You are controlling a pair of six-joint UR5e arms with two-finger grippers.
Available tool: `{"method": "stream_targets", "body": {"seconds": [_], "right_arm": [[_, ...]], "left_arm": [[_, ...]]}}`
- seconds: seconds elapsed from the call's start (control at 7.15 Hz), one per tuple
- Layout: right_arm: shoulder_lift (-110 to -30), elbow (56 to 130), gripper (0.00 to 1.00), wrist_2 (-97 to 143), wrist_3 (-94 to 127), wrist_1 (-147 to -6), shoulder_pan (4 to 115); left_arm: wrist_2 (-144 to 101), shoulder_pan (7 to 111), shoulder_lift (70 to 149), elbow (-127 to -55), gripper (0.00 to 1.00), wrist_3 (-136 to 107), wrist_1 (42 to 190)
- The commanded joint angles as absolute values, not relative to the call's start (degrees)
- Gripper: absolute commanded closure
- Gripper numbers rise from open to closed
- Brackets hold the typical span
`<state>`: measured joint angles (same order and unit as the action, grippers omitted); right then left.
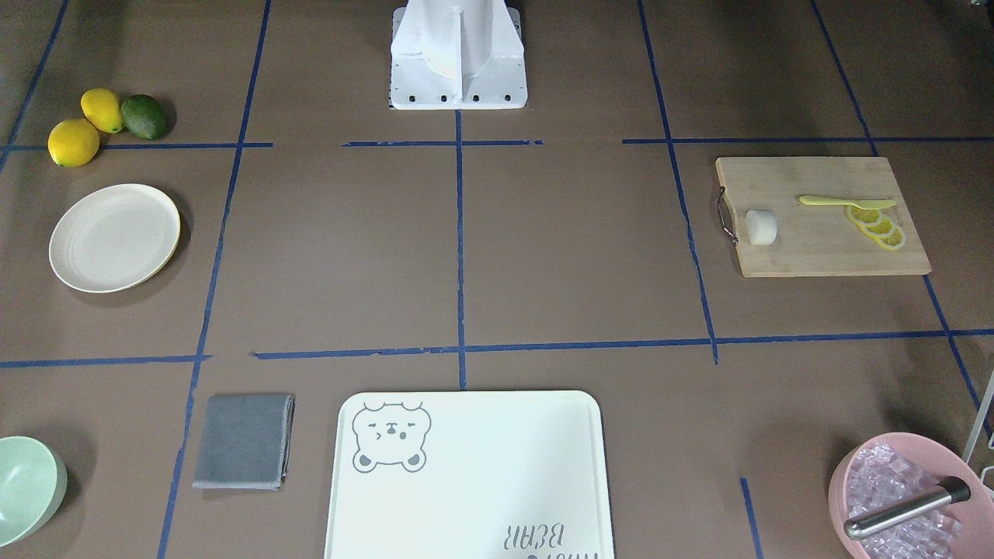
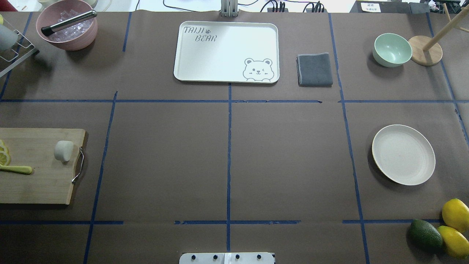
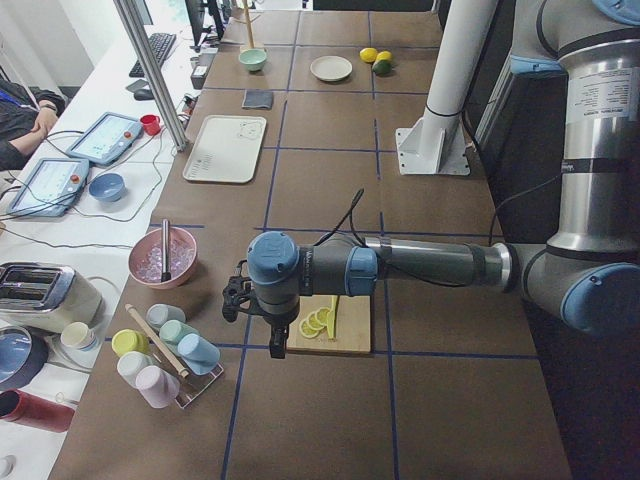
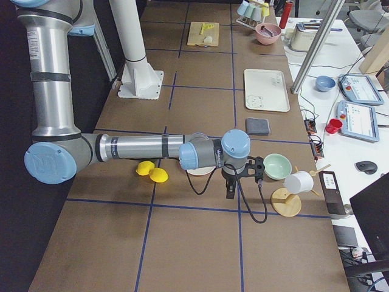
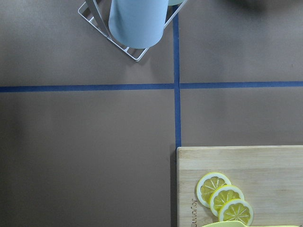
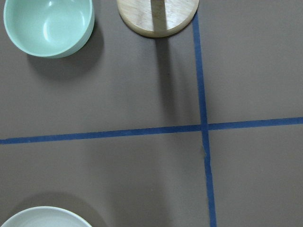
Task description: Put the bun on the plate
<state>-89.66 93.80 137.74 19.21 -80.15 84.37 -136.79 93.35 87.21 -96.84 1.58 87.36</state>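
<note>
bun [image 1: 761, 227] is seen on board [image 1: 815, 250], by its handle end, well apart from plate [image 1: 114, 237]. left gripper [image 3: 277, 348] and right gripper [image 4: 231, 193] are seen in side views only; finger state cannot be told.

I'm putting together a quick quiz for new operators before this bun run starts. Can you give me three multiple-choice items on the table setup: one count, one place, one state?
1. How many lemon slices lie on the cutting board?
A two
B three
C five

2. On that board, the bun lies:
A among the slices
B hanging off a corner
C by the metal handle

3. The grey cloth is:
A folded flat
B crumpled
C rolled up

Answers:
1. B: three overlapping slices show.
2. C: the bun sits next to the handle, apart from the slices.
3. A: it lies as a neat flat square.
</note>
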Motion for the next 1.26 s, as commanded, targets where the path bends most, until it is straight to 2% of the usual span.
{"method": "stream_targets", "body": {"seconds": [0.0, 0.28, 0.7, 1.12], "right_arm": [[-96.12, 94.57, 0.0, 135.63, 32.01, -62.95, 78.08], [-100.19, 94.48, 0.0, 132.91, 44.25, -50.22, 70.26], [-101.77, 94.48, 0.01, 125.54, 53.77, -44.93, 59.62], [-103.44, 93.61, 0.02, 124.89, 53.88, -44.82, 55.73]], "left_arm": [[-136.85, 93.34, 87.19, -97.21, 0.0, -1.23, 88.67], [-136.76, 93.34, 86.57, -97.21, 0.0, -1.49, 91.93], [-136.76, 93.25, 86.57, -97.21, 0.0, -1.58, 91.93], [-136.76, 93.25, 86.66, -97.29, 0.0, -1.49, 91.93]]}}
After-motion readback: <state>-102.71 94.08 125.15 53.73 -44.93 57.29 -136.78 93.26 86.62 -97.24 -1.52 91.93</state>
